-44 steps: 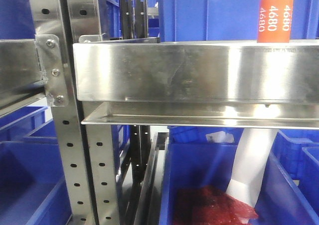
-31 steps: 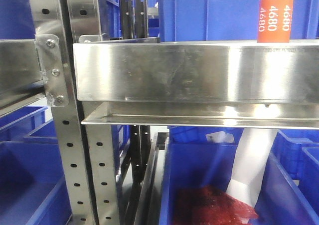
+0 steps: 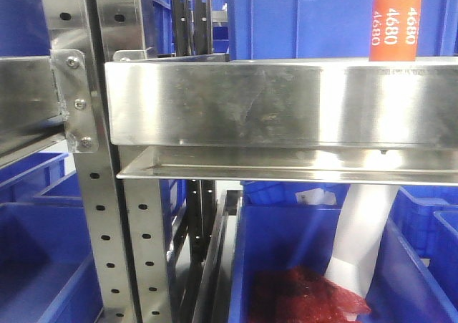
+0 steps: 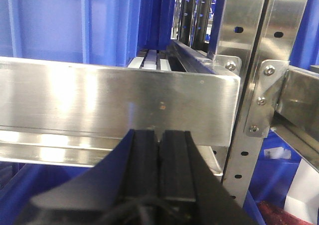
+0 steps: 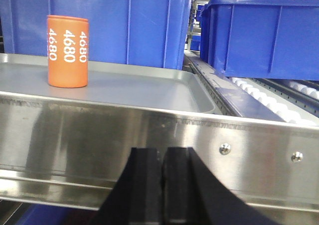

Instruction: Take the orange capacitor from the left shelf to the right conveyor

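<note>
The orange capacitor point(image 3: 395, 26) stands upright at the upper right of my front view. It is a small can with white "4680" printed along its side, and its foot is hidden behind the left shelf point(image 3: 286, 104). In my right wrist view the orange capacitor point(image 5: 68, 51) stands upper left, set back from the shelf's front. The left shelf is brushed steel, with a shiny box-like front, perforated uprights and a bolted bracket at its left end.
</note>
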